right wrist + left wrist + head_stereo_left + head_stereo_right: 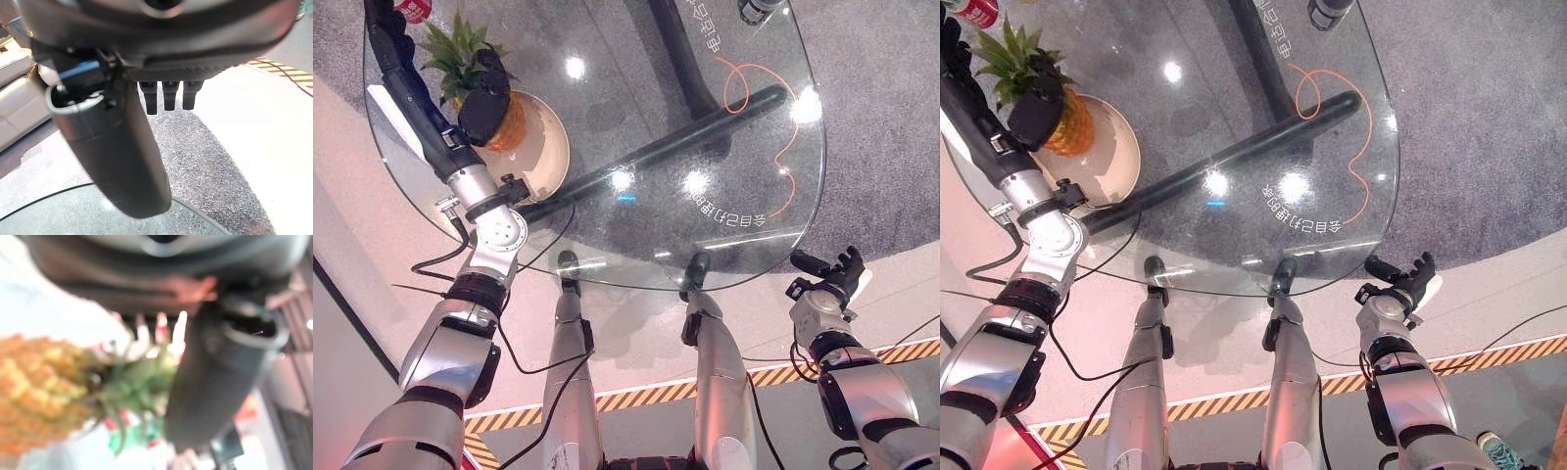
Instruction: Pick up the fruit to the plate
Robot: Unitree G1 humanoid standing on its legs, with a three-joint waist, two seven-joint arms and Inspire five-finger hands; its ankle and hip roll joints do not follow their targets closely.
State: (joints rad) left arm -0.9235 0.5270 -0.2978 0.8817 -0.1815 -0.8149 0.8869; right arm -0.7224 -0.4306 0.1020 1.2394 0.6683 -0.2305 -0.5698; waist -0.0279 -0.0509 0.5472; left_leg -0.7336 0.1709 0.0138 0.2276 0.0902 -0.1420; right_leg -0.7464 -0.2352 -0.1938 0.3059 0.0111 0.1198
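A round glass desk [705, 117] stood in front of the robot, seen from above, with a dark bar-shaped base visible through the glass and a thin orange cord [773, 117] looping across its right part. Near the desk's far left edge sat a cream-coloured plate [543, 147]. A pineapple [1062, 117] stood on the plate, its orange-yellow body upright or slightly tilted and its green leafy crown pointing toward the far left.

The left hand [484, 103] reached over the plate, its dark fingers open and stretched out beside the pineapple. The left wrist view showed the fruit close against the dark thumb [210, 382], with the leaves fanning out beside it. A red can [974, 12] sat at the desk's far left corner, just behind the pineapple's leaves. A dark cylindrical object [754, 8] stood at the desk's far edge, toward the right.

The right hand [1408, 279] hung off the desk, just beyond its near right edge, above the pale floor. Its fingers [168, 95] were straight and relaxed, holding nothing.
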